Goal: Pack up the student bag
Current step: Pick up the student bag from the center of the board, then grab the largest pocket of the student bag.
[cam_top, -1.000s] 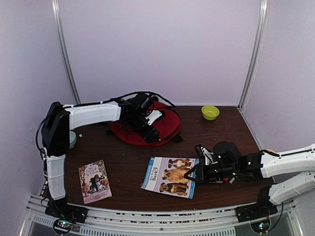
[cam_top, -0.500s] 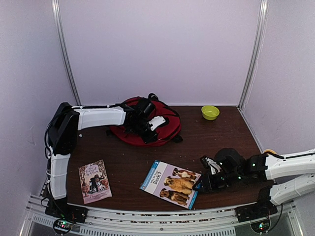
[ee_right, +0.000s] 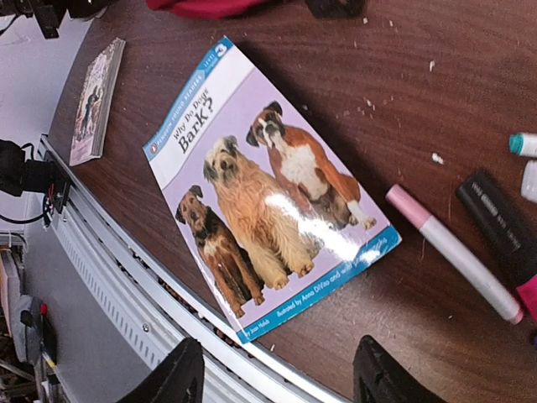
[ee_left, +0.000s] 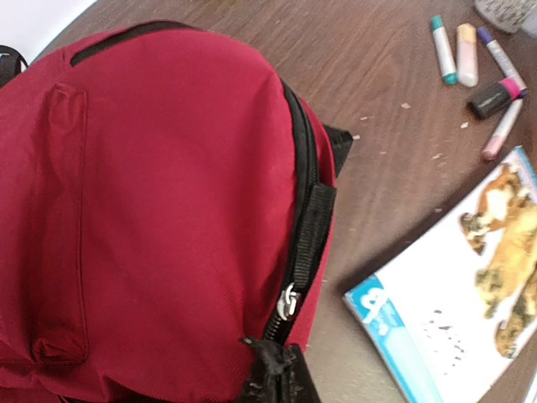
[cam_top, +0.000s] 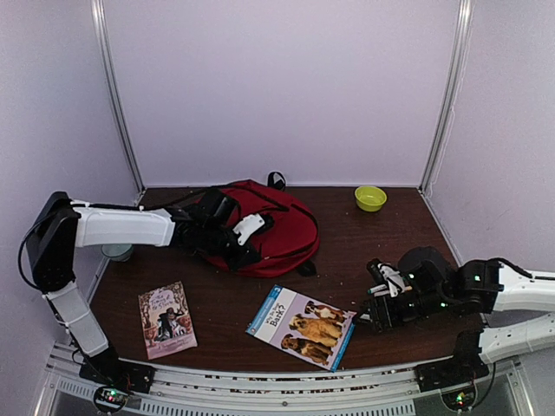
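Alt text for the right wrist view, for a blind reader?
A dog picture book lies flat on the dark wooden table, beyond the open right end effector. A pink marker lies at right; a second book at far left.

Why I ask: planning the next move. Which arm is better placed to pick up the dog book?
Likely right: the right pincer, open, sits beside the dog book, which fills its wrist view; the left pincer is at the student bag.
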Available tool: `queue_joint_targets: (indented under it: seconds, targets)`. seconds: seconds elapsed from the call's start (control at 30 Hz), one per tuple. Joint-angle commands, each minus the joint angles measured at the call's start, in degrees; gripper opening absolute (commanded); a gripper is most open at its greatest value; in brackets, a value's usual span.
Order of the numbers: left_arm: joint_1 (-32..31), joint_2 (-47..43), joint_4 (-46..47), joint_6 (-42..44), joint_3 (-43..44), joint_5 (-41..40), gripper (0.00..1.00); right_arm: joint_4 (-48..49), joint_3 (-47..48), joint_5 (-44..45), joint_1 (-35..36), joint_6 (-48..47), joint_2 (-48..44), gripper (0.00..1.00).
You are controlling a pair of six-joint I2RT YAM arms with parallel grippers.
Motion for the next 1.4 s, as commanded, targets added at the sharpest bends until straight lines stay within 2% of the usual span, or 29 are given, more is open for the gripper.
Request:
queue_joint_targets:
  seconds: [0.0, 0.13, 0.33, 0.53, 0.7, 0.9, 1.1, 1.37]
  targets:
    - [-1.5, -5.5, 14.0, -8.2, -8.2, 4.0, 0.00, 0.7, 4.4, 7.1, 0.8, -6.8, 1.4, 0.62]
    - [-2.0, -6.9, 22.0, -12.8, -13.1, 5.6, 0.00, 6.9, 6.8, 10.9, 1.5, -13.3, 5.8, 0.60]
    - [-2.0, -7.7, 29.1, -16.3, -17.5, 6.8, 0.00, 20.2, 8.9, 9.5, 3.0, -22.2, 12.0, 0.60]
    - [-2.0, -8.0, 33.8, -18.1, -19.5, 8.9, 0.00, 27.0, 13.0, 7.0, 3.3, -22.0, 21.3, 0.57]
    - [-2.1, -8.0, 37.2, -19.4, -20.9, 10.2, 0.00, 31.6, 18.1, 11.3, 3.1, -16.1, 30.5, 0.52]
    - [-2.1, -8.4, 39.1, -20.0, -22.6, 11.1, 0.00, 30.1, 27.1, 13.8, 2.3, -5.9, 39.8, 0.49]
    - [-2.1, -8.4, 40.1, -20.2, -23.3, 11.6, 0.00, 31.3, 27.4, 14.4, -1.7, 5.6, 42.4, 0.55]
    - [-2.2, -8.3, 41.2, -20.3, -23.9, 12.2, 0.00, 36.7, 26.9, 9.1, -4.2, 10.1, 46.3, 0.57]
